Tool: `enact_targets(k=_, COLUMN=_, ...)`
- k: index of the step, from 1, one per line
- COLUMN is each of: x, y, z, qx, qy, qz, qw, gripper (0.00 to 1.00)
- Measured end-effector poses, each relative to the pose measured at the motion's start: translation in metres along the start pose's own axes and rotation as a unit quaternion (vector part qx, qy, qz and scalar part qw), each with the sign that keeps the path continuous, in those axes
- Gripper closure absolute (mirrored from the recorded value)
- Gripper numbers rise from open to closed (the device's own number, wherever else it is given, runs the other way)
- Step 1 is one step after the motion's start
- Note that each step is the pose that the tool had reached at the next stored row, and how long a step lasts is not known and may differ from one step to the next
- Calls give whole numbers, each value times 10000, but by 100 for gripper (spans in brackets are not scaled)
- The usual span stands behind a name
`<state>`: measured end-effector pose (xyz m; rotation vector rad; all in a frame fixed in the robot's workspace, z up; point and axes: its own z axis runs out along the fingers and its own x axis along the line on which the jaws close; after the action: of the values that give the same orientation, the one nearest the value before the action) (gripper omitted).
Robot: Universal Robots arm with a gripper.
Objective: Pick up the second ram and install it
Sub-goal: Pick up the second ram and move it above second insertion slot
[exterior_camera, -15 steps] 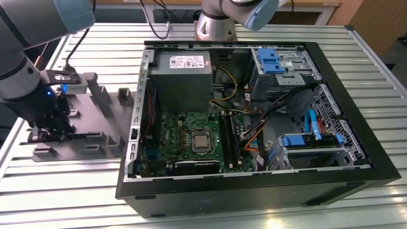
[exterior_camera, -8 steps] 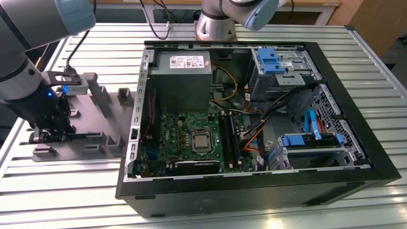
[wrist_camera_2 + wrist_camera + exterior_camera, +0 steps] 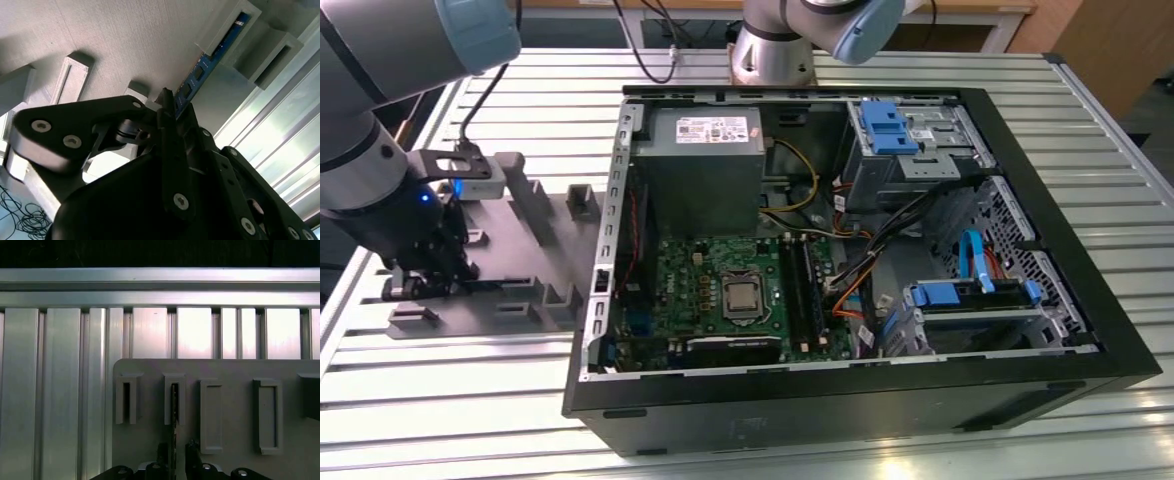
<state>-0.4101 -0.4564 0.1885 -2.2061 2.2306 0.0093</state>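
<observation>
One pincer (image 3: 175, 446) | narrowly open, astride the second ram (image 3: 174, 405) | ram on edge in grey fixture (image 3: 527, 295) slot | exterior view's left of the computer case (image 3: 854, 410)

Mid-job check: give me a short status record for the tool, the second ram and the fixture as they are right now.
tool: narrowly open, low over the grey fixture at the exterior view's left
fingers: one on each side of the second ram
second ram: standing on edge in the fixture's slotted blocks
grey fixture: flat on the slatted table, beside the open computer case
motherboard: inside the case, apart from the tool
</observation>
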Motion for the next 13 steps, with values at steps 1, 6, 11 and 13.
enact_targets(k=1, x=0, y=0, z=0, qx=0, qy=0, qz=0, qw=10000, gripper=78)
enact_targets(k=6, x=0, y=0, z=2, qx=0, qy=0, qz=0, qw=10000, gripper=85)
enact_targets(k=11, x=0, y=0, z=3, qx=0, qy=0, qz=0, qw=10000, gripper=86)
enact_targets(k=13, x=0, y=0, z=3, qx=0, qy=0, qz=0, qw=10000, gripper=86)
